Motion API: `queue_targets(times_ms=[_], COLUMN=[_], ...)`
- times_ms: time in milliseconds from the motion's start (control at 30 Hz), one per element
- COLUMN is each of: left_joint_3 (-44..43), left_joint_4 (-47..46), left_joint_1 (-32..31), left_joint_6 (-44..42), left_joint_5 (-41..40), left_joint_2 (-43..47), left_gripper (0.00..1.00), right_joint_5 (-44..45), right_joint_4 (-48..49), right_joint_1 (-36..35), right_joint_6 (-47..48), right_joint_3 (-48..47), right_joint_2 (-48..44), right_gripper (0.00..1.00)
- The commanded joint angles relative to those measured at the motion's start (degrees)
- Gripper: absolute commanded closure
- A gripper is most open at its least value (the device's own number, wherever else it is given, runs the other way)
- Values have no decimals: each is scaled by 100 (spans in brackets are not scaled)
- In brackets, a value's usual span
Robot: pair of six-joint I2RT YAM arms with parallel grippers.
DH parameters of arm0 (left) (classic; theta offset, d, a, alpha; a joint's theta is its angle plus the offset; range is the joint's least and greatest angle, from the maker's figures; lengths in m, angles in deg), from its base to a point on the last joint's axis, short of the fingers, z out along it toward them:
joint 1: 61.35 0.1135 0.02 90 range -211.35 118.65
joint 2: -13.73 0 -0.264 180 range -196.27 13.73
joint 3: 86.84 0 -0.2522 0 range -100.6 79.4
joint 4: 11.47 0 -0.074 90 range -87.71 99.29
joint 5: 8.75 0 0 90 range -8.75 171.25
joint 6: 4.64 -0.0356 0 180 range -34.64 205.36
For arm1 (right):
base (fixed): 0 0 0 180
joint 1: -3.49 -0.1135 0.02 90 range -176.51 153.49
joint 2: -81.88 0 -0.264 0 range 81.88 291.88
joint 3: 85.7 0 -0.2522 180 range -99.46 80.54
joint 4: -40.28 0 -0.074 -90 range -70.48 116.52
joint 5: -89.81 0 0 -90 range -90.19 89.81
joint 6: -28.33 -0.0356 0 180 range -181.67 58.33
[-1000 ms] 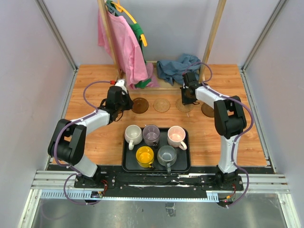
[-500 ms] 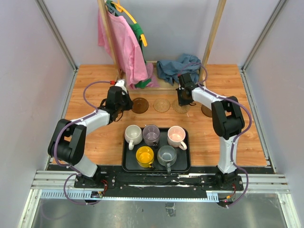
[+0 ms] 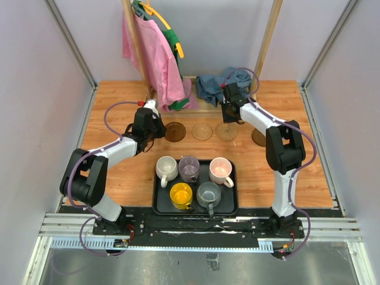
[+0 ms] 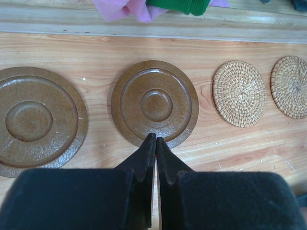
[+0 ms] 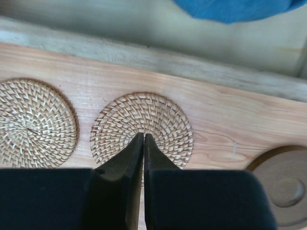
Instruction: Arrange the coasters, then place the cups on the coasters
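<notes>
Along the far side lies a row of coasters: a dark brown one (image 3: 175, 131), two woven tan ones (image 3: 202, 131) (image 3: 227, 131) and another dark brown one (image 3: 259, 138). In the left wrist view a third dark brown coaster (image 4: 33, 122) lies left of the dark one (image 4: 154, 103). My left gripper (image 4: 156, 139) (image 3: 160, 132) is shut and empty at that coaster's near rim. Just above the right tan coaster (image 5: 163, 120), my right gripper (image 5: 144, 136) (image 3: 229, 120) is also shut and empty. The cream (image 3: 165, 168), purple (image 3: 189, 168), pink (image 3: 220, 170), yellow (image 3: 181, 194) and grey (image 3: 208, 193) cups stand in a black tray (image 3: 228, 206).
A pink garment (image 3: 151, 53) hangs from a wooden frame at the back. Beside it a blue cloth (image 3: 217, 83) lies bunched, just behind my right gripper. A low wooden rail (image 4: 153, 24) runs behind the coasters. Grey walls close in both sides.
My right gripper has drawn back and up from the right tan coaster, which now lies slightly further left. The left arm has not moved.
</notes>
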Motion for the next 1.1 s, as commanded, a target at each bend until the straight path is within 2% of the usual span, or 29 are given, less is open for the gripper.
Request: queue_targets(times_ms=[0, 233, 500, 667, 1067], left_joint_3=[68, 77, 210, 377, 563], left_joint_4=[-55, -65, -251, -500, -736], left_joint_1=[17, 24, 20, 22, 23], left_joint_6=[-69, -68, -105, -143, -56], left_joint_5=[-73, 20, 136, 196, 579], left_joint_2=[125, 137, 181, 255, 277], left_gripper=[94, 94, 94, 94, 94], right_joint_5=[402, 638, 596, 747, 791], right_joint_4=[-218, -207, 129, 180, 168], right_joint_1=[-74, 217, 1050, 1366, 1899], right_joint_6=[222, -108, -388, -380, -495], right_joint_3=[-239, 712, 2108, 2231, 1914], right_joint_2=[-555, -1217, -1828, -1863, -1190], right_gripper=[95, 95, 95, 95, 96])
